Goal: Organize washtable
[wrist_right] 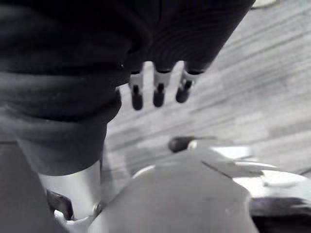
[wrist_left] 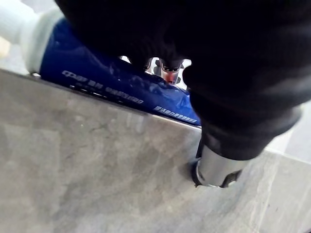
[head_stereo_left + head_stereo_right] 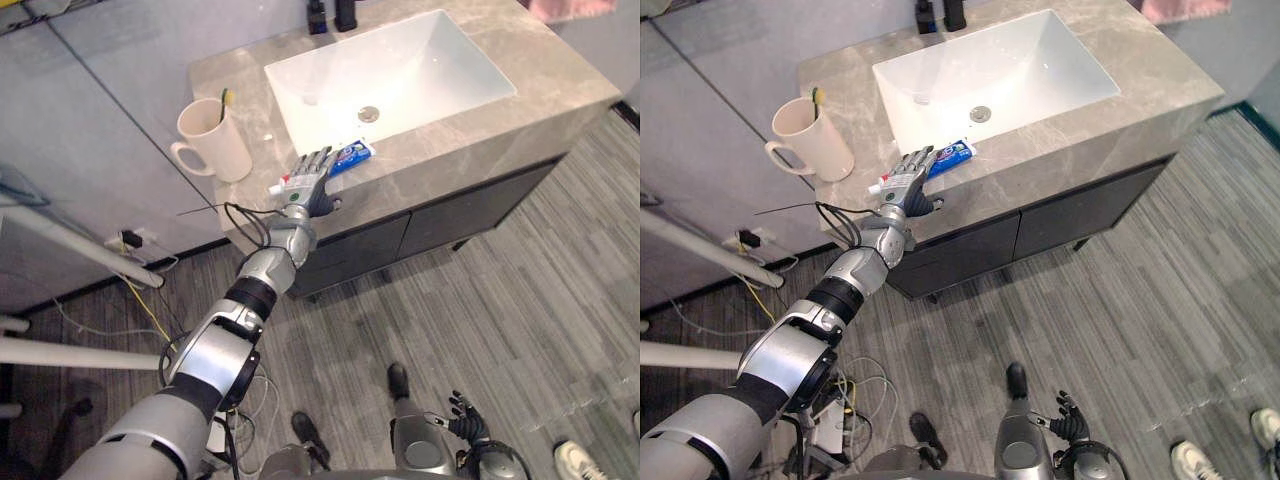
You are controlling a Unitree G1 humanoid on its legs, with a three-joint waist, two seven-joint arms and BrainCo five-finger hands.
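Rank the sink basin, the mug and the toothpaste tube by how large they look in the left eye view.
1. Sink basin, by far the largest.
2. Mug, clearly bulkier than the tube.
3. Toothpaste tube, smallest; the left hand covers part of it, so its full length is hidden.

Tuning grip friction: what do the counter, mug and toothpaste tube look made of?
Counter: grey veined stone or stone-look, matte. Mug: cream glazed ceramic, probably; thick wall and handle. Toothpaste tube: glossy blue plastic, highlights in the left wrist view, white cap.
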